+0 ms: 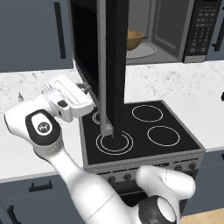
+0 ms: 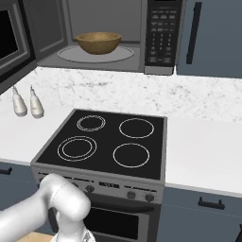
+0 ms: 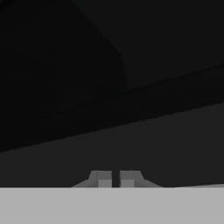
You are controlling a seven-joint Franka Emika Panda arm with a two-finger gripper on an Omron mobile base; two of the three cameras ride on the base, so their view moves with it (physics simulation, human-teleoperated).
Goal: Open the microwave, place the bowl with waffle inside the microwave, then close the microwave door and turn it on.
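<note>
The gripper [image 1: 87, 91] sits against the outer face of the open microwave door [image 1: 94, 52], its fingertips [image 3: 104, 178] nearly together with nothing between them. Below, the black stovetop [image 2: 106, 142] lies flush in the white marble counter [image 2: 203, 151], with two shakers [image 2: 27, 103] at its left. Beyond, the bowl [image 2: 98, 42] rests on the turntable inside the microwave [image 2: 156, 33].

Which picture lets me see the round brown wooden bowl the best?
The right base view: the round brown wooden bowl sits whole on the grey turntable inside the open black microwave. In the left base view, the open door hides half of it. The hand view is just dark.
</note>
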